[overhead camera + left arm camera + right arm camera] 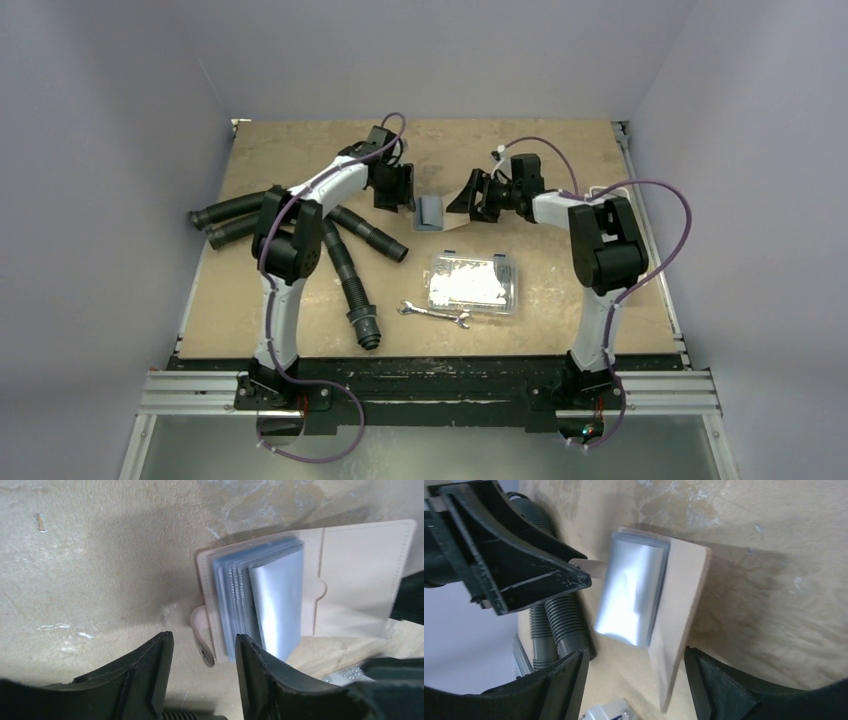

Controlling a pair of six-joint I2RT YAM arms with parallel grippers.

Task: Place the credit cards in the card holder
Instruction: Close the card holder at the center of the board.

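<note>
A brown, scuffed board forms the bench (560, 170), and it is enclosed on three sides by plain pale grey walls (110, 150). A metal rail (430, 395) is set along the near edge, and the two arms are bolted to it.

One card holder (432, 212), one clear plastic box (472, 283), one wrench (435, 314) and what are counted as four black ribbed hoses (350, 285) are seen on the bench.

The card holder is laid open towards the far middle of the bench, between the two sets of jaws. Its tan covers are spread open, one tilted up off the bench, and a stack of blue-grey sleeves (260, 595) is fanned up from them. Whether credit cards are held in those sleeves cannot be told. The box is closed, and white glare is seen on its lid; what is inside cannot be made out. The wrench is placed just beside the box's near left corner.

The left jaws are parted, with nothing held between them; the holder's small tan tab (200, 635) is found just ahead of their tips. The right jaws are spread wide and released, with a corner of the tan cover between them.
</note>
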